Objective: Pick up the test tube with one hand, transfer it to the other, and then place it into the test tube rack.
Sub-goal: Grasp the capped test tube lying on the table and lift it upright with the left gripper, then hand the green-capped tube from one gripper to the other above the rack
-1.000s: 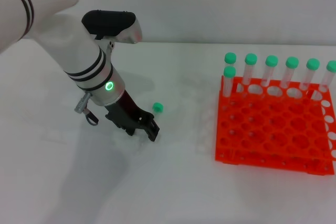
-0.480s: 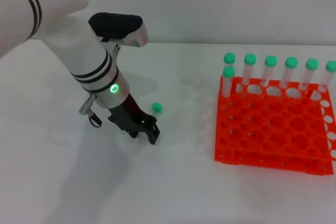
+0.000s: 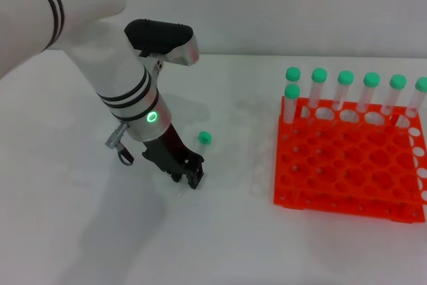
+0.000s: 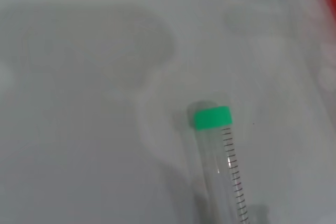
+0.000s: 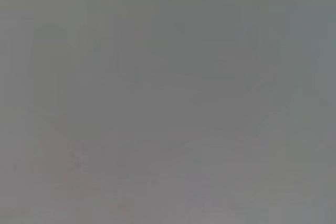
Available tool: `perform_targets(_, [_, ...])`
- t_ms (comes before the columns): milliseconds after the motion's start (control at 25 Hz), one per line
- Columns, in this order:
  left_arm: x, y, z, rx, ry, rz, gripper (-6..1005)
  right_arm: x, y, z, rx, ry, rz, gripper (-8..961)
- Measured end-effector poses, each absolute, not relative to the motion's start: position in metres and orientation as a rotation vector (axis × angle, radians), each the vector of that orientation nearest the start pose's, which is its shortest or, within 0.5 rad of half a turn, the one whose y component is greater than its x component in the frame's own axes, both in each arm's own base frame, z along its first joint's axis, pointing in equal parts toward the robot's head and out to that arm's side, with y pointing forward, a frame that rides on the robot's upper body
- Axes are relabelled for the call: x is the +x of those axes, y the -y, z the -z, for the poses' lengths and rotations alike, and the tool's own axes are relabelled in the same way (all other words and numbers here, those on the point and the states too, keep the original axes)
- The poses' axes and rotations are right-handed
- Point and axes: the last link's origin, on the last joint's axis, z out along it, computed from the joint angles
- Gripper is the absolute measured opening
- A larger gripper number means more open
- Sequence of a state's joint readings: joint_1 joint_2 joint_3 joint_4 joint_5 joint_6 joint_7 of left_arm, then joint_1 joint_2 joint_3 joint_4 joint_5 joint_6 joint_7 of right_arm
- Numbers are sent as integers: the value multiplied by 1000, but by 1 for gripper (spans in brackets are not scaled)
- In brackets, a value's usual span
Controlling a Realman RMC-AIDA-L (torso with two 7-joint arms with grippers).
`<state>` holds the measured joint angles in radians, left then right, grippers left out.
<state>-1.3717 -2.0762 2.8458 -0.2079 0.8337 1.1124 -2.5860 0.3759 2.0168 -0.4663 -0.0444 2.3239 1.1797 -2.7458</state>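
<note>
- My left black two-fingered gripper [image 3: 192,175] sits low on the white bench [image 3: 220,231], fingers closing around the clear green-capped test tube [image 4: 218,156].
- The bright orange plastic rack [image 3: 347,165] stands well apart.
- I can't see my right gripper.

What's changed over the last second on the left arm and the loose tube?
The left gripper has shifted slightly toward the test tube rack and stayed low at the test tube lying on the table; whether it has gripped the tube cannot be told. The tube's green cap has barely moved. The rack and its seven standing tubes are unchanged, and the right gripper remains out of view.
</note>
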Motion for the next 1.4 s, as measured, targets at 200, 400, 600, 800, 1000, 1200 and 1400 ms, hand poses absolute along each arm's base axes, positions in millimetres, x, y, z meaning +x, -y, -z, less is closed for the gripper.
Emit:
perform_targets(200, [-168, -422, 71, -2383, 1378, -608, 305, 405, -302, -62, -1335, -697, -650, 874])
perform_targets(400, [-168, -426, 67, -2374, 1369, -601, 250, 405, -302, -62, -1333, -698, -649, 874])
perform_targets(600, [-166, -440, 52, -2360, 1349, -499, 207, 406, -301, -64, -1321, -700, -649, 874])
perform_targets(800, [-165, -461, 29, -2353, 1321, -219, 195, 407, -300, -64, -1311, -703, -649, 874])
perform_targets(1000, [-184, -472, 13, -2306, 1315, 150, 202, 409, -298, -64, -1307, -710, -646, 874])
perform_targets(1200, [-206, -465, 4, -2227, 1273, 575, 209, 409, -297, -63, -1305, -716, -648, 874])
perform_targets(1400, [-217, -428, 9, -2197, 1076, 1037, 215, 410, -295, -60, -1295, -762, -684, 875])
